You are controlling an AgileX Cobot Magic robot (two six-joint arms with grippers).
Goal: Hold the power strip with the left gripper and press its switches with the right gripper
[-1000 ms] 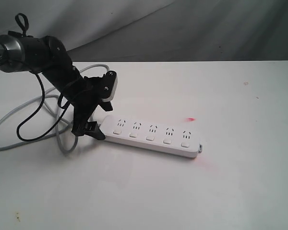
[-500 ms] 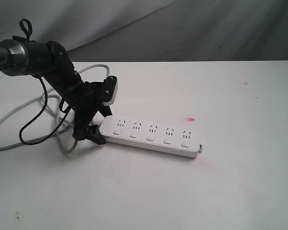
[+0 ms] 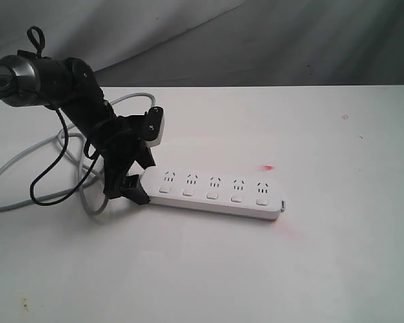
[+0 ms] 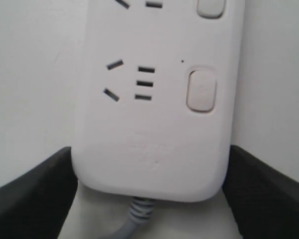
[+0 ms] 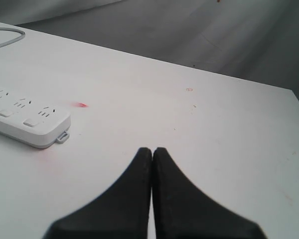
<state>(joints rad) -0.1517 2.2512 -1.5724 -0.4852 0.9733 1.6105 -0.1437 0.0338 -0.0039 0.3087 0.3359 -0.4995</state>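
1. Exterior view had the power strip point(image 3: 212, 192) lying flat on the white worktop point(image 3: 337, 262), sockets up, with the left claw point(image 3: 140, 177) at its cord end.
2. Left wrist view settled the grip for me: one black finger point(image 4: 30, 199) hugged each long side of the strip's rounded end, with no gap I could spot, so I'd call it clamped on the strip. The holding half looked done, or near enough.
3. The pressing half hadn't started, far as I could judge. The right claw point(image 5: 152, 152) was pinched closed on nothing, over bare worktop and well apart from the strip's far end. All five switches point(image 3: 211, 195) sat untouched.
4. Only the right wrist view showed that claw at all; the exterior view didn't have it in frame.
5. Only the exterior view showed the grey cord point(image 3: 27, 155) looping away behind the left arm, plus the full row of sockets. The left wrist view caught the end socket and its switch, plus part of the next pair.
6. A small red spot point(image 3: 267, 167) on the worktop near the strip's far end showed in two views. Couldn't tell what it was.
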